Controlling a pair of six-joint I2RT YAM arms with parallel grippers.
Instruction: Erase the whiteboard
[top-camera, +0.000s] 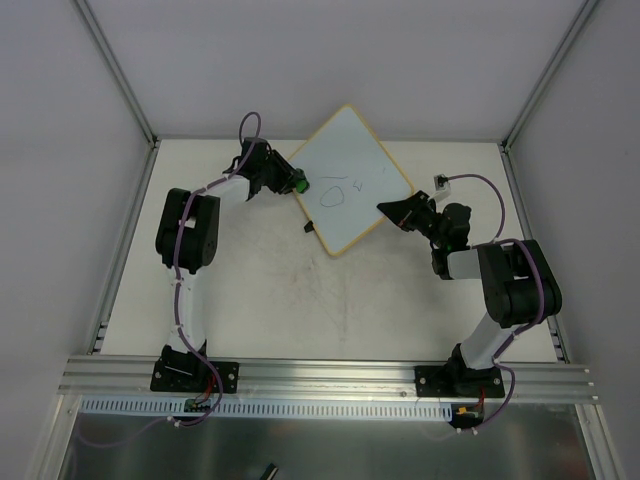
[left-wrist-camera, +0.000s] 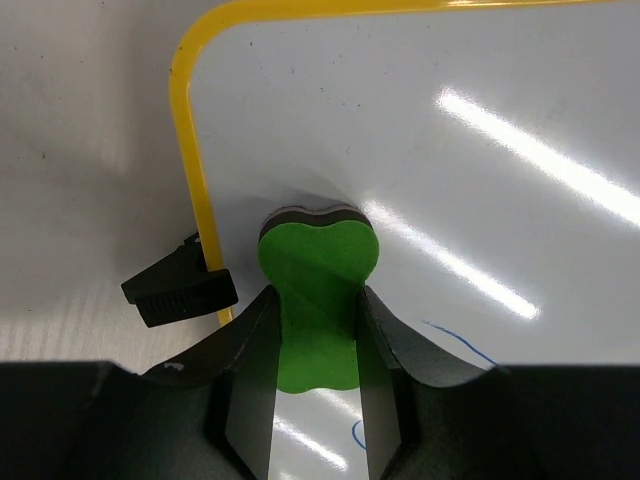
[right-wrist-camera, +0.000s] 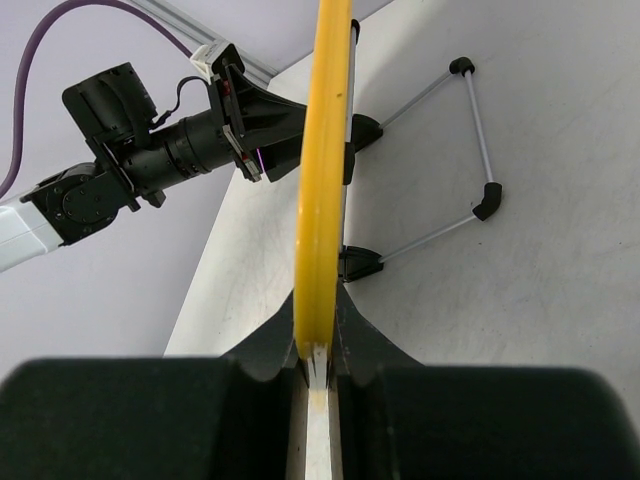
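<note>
The whiteboard (top-camera: 345, 150), white with a yellow frame, is held tilted above the table's back half. My right gripper (top-camera: 384, 209) is shut on its lower right edge; the right wrist view shows the yellow frame (right-wrist-camera: 322, 180) edge-on, pinched between the fingers of that gripper (right-wrist-camera: 322, 352). My left gripper (left-wrist-camera: 318, 305) is shut on a green eraser (left-wrist-camera: 318, 270), which presses against the board's face (left-wrist-camera: 450, 150) near its left corner (top-camera: 299, 184). Pen marks (top-camera: 335, 192), an oval and small strokes, sit mid-board. Blue line ends (left-wrist-camera: 455, 340) show beside the left fingers.
A black clip (left-wrist-camera: 180, 290) sits on the board's frame just left of the eraser. A wire stand (right-wrist-camera: 470, 150) hangs from the board's back. Grey walls and metal rails (top-camera: 125, 90) close in the table. The left arm (right-wrist-camera: 150, 150) shows beyond the board.
</note>
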